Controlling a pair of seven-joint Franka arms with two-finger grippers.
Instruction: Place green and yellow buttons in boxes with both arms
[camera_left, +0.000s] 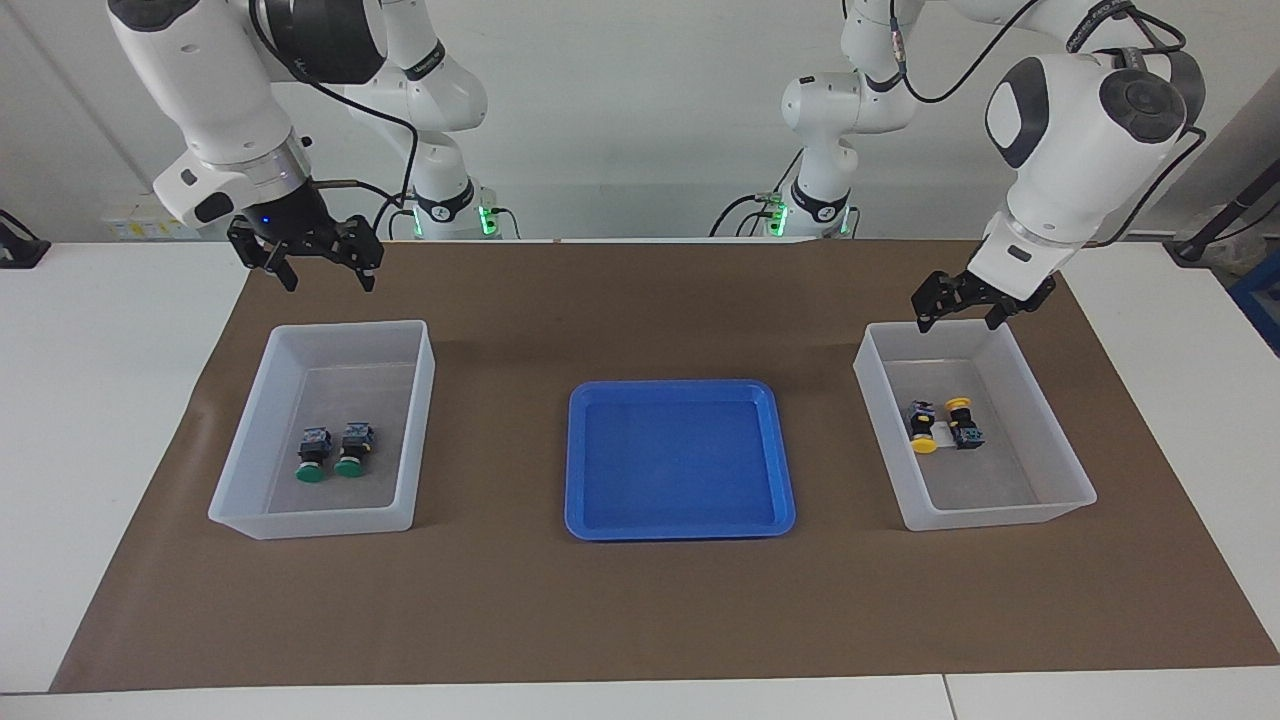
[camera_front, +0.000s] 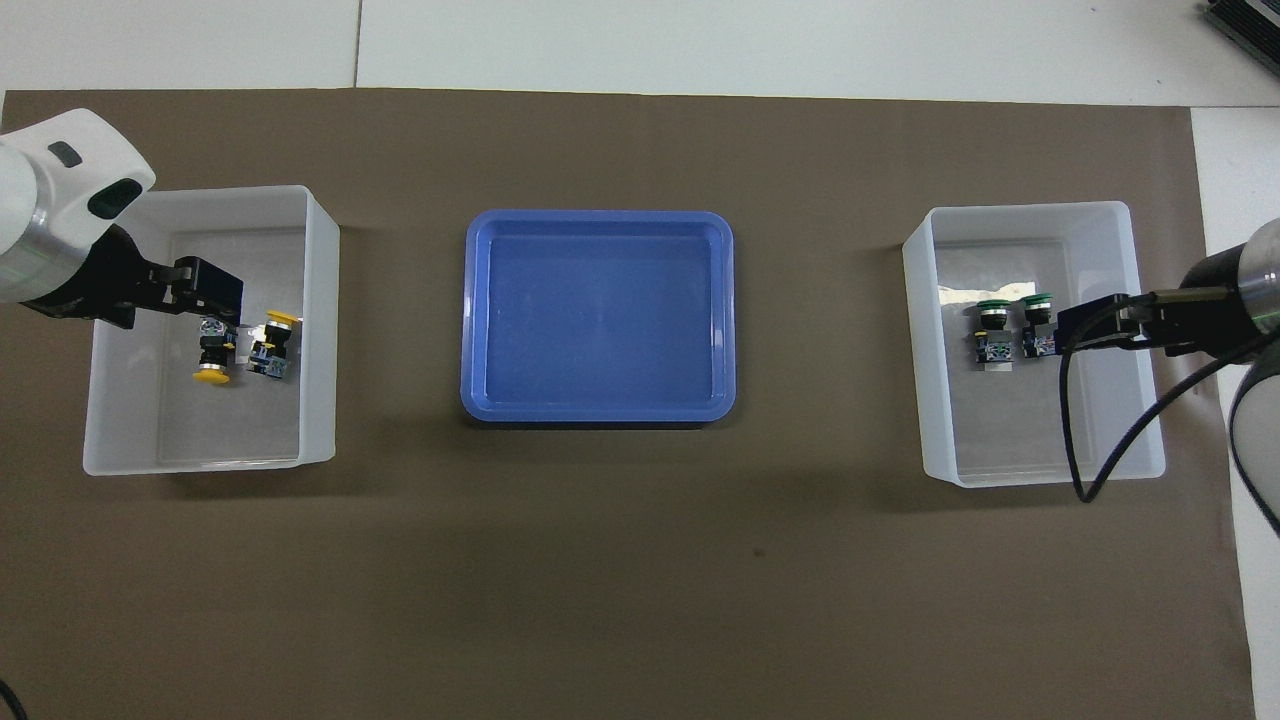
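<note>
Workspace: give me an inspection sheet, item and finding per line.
Surface: brown mat on white table.
Job's things: two green buttons in one box; two yellow buttons in the other box.
Clutter: blue tray between the boxes, nothing in it.
Grippers: left gripper open, empty, over the yellow box's rim; right gripper open, empty, raised.
Cables: black cable hangs by the right gripper.
Surroundings: other equipment at the edges of view.

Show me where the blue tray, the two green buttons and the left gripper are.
blue tray (camera_left: 680, 530): facing view, on the rim farthest from the robots.
green buttons (camera_left: 311, 474): facing view, on one round green cap.
left gripper (camera_left: 958, 318): facing view, midway between its open fingertips, over the box rim.
</note>
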